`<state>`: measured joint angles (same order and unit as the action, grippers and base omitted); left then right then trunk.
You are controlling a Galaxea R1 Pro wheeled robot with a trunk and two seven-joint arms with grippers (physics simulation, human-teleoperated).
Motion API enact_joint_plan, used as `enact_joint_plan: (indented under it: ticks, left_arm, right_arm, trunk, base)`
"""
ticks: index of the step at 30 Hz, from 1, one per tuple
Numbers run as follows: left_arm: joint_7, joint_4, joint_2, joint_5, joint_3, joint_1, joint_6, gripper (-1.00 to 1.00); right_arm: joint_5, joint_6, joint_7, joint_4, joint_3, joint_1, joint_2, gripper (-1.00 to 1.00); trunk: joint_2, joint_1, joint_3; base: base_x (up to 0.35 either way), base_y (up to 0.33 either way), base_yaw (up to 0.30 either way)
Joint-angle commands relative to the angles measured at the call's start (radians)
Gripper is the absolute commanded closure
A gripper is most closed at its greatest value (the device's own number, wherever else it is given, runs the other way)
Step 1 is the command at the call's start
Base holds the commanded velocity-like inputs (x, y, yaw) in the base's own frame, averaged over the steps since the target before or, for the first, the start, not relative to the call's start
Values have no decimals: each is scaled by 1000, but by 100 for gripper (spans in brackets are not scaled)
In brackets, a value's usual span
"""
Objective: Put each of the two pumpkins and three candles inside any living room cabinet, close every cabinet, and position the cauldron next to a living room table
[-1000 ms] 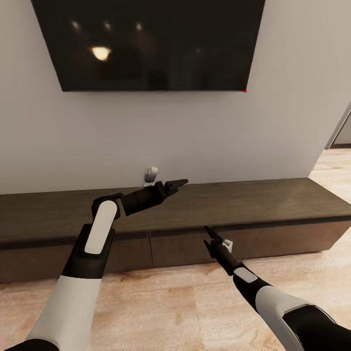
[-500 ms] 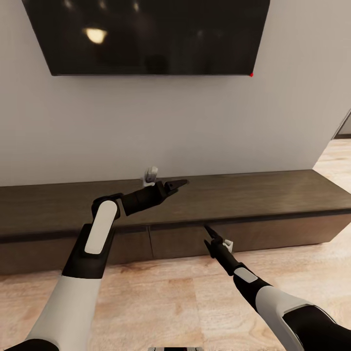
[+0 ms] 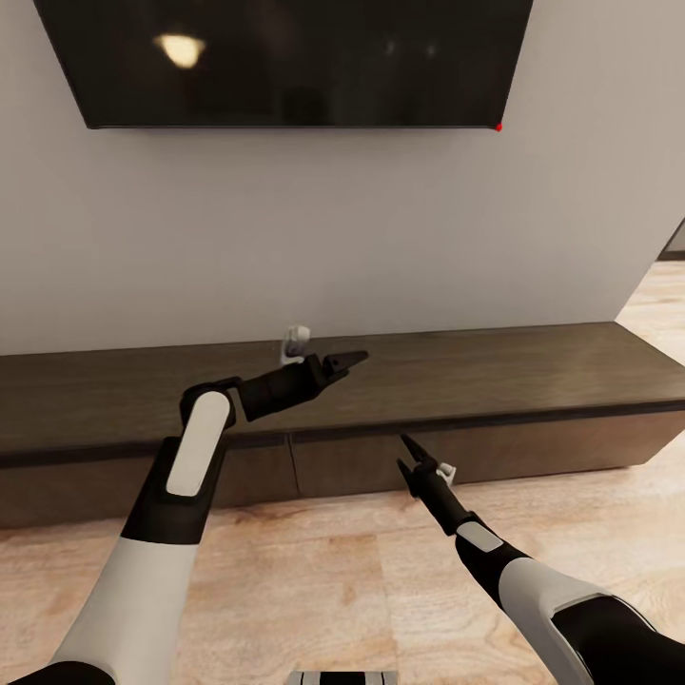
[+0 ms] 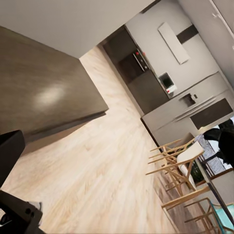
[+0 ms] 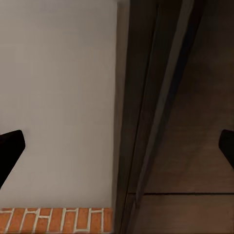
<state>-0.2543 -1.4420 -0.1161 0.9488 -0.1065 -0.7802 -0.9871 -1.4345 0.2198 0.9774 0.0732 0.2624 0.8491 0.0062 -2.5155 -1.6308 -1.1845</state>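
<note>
The long, low dark-brown cabinet [image 3: 533, 366] runs along the white wall, and its flat front panels [image 3: 352, 461] look shut. My left gripper [image 3: 354, 360] hovers over the cabinet top near the middle, open and holding nothing. My right gripper [image 3: 407, 455] is lower, pointing at the front panel just under the top's edge, with its jaws wide apart and nothing between them. The right wrist view looks closely along that panel [image 5: 195, 122]. The left wrist view shows the cabinet's end [image 4: 44, 92]. The pumpkins, candles, cauldron and coffee table are out of view.
A big black TV [image 3: 285, 57] hangs on the wall above the cabinet. Light wood floor [image 3: 314, 580] lies between me and the cabinet, with an opening at the far right [image 3: 666, 285]. The left wrist view shows dark kitchen cupboards [image 4: 136, 63] and wooden chairs [image 4: 180, 165].
The whole view has shifted: the TV sits higher in the picture and the cabinet a little higher too, so the camera moved. Both arms keep the same pose.
</note>
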Motion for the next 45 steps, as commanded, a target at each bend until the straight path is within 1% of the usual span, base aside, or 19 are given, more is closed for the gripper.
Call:
enact_joint_plan:
  ticks: [1, 8, 26, 28, 30, 36, 37, 38, 39, 43, 45]
  left_arm:
    - [-8, 0, 0, -8, -3, -1, -3, -100]
    - [-7, 0, 0, -8, -13, -1, -2, -100]
    - [-4, 0, 0, -8, -13, -1, -2, -100]
    - [-4, 0, 0, -8, -13, -1, -2, -100]
    - [-3, 0, 0, -8, -13, -1, -2, -100]
    - [-2, 1, 0, -9, -13, -1, 12, -100]
    - [-2, 1, 0, -9, -24, -1, 45, -100]
    - [-1, 1, 0, -9, -39, -1, 57, -100]
    - [-1, 2, 0, -9, -44, -1, 59, -100]
    - [0, 2, 0, -8, -61, -1, 67, -100]
    - [-1, 1, 0, -8, -63, -1, 68, -100]
  right_arm:
    - [-11, 10, 7, -1, 5, 1, 0, -100]
    - [-11, 10, 12, 0, 5, 1, 0, -100]
    - [-15, -7, 0, 0, -3, 1, 0, -100]
    - [-15, -8, -18, 0, -3, 1, 0, -100]
    - [-15, -12, -52, 1, -4, 1, -1, -100]
    - [-15, -13, -60, 2, -5, 1, -2, -100]
    - [-15, -14, -63, 2, -12, 1, -2, -100]
    - [-15, -14, -65, 2, -27, 1, -1, -100]
    - [-15, -14, -66, 2, -34, 1, -1, -100]
    - [-14, -15, -70, 2, -93, 1, 0, -100]
    - [-14, -15, -70, 2, -105, 1, 0, -100]
  trunk:
    - [0, 0, -1]
    - [0, 0, -1]
    - [0, 0, -1]
    - [0, 0, -1]
    - [0, 0, -1]
    - [0, 0, -1]
    - [0, 0, -1]
    - [0, 0, -1]
    - [0, 0, -1]
    - [0, 0, -1]
    - [0, 0, -1]
  base:
    - [0, 0, 0]
    - [0, 0, 0]
    - [0, 0, 0]
    - [0, 0, 0]
    - [0, 0, 0]
    - [0, 0, 0]
    - [0, 0, 0]
    - [0, 0, 0]
    - [0, 0, 0]
    - [0, 0, 0]
    - [0, 0, 0]
